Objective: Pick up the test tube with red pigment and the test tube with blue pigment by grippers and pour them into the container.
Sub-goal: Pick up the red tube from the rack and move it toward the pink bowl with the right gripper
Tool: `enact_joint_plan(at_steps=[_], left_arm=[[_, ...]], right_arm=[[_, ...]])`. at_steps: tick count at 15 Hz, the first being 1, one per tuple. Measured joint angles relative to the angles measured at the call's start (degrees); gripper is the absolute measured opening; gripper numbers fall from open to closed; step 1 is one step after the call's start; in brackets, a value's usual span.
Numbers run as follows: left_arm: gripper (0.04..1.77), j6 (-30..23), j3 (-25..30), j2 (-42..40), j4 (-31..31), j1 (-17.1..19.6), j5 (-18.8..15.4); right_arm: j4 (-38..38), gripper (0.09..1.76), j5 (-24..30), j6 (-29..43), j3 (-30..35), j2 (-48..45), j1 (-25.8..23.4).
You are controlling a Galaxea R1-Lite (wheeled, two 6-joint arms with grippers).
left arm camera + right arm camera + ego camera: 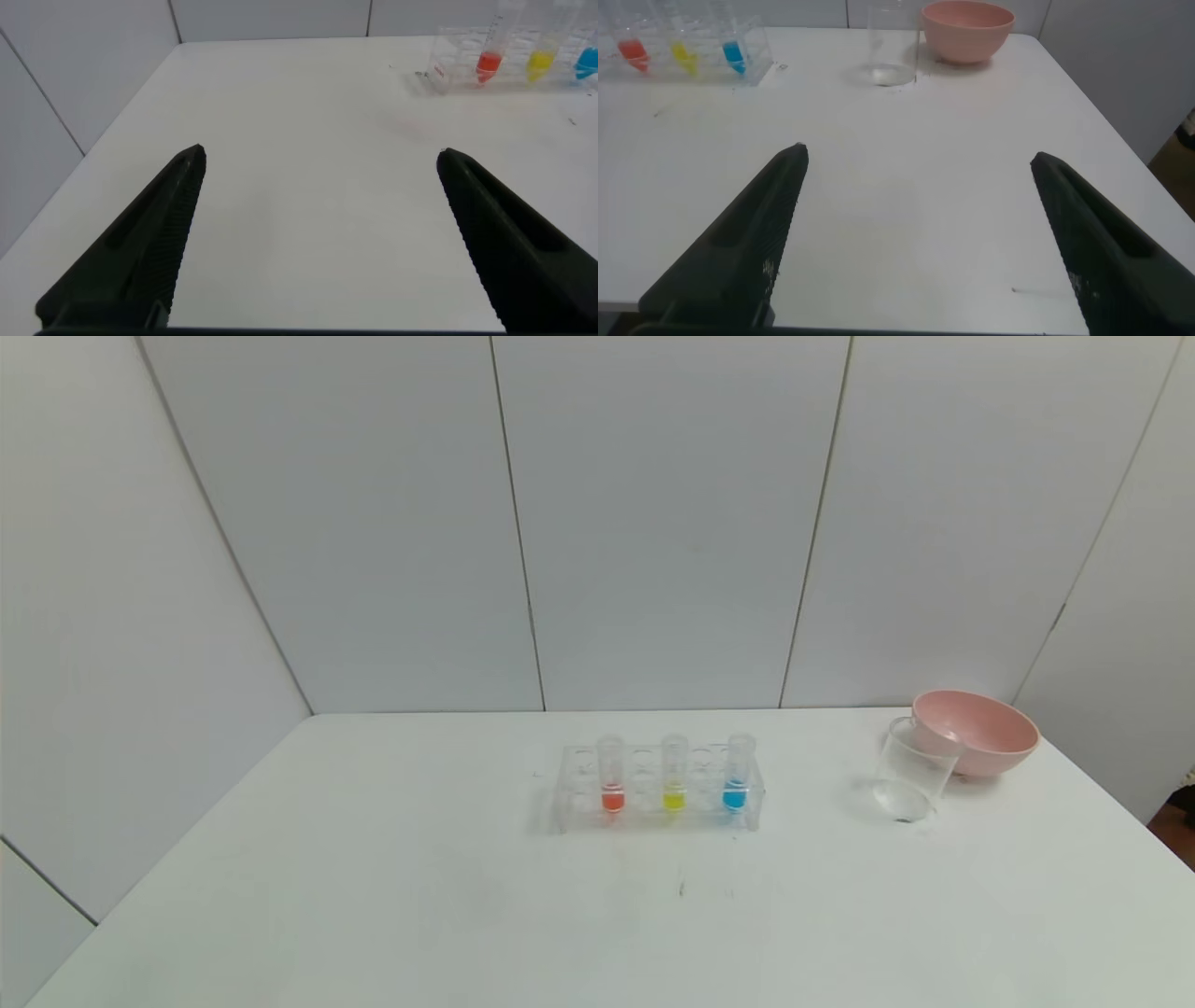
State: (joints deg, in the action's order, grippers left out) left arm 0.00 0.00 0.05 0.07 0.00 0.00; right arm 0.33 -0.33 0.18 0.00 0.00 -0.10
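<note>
Nothing picked yet: both black grippers, left point(320, 159) and right point(917, 159), hover with fingers wide and empty, red-pigment clear tube point(611, 786) and blue-pigment clear tube point(737, 784) waiting racked.

Smooth matt white table point(373, 896) backed by matt grey wall panels point(653, 523). A clear glossy plastic-looking rack point(569, 793) holds transparent tubes, the test tube with red pigment point(611, 775) and the test tube with blue pigment point(738, 773). The container point(913, 775) is clear and shiny; the pink bowl point(976, 733) looks smooth, satin plastic
</note>
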Motion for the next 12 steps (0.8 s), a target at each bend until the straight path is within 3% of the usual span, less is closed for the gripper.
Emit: enact_joint_plan(at_steps=[12], left_arm=[[1.76, 0.0, 0.0, 0.0, 0.0, 0.0, 0.0]], right_arm=[[-0.2, 1.71, -0.1, 0.0, 0.0, 0.0, 0.0]])
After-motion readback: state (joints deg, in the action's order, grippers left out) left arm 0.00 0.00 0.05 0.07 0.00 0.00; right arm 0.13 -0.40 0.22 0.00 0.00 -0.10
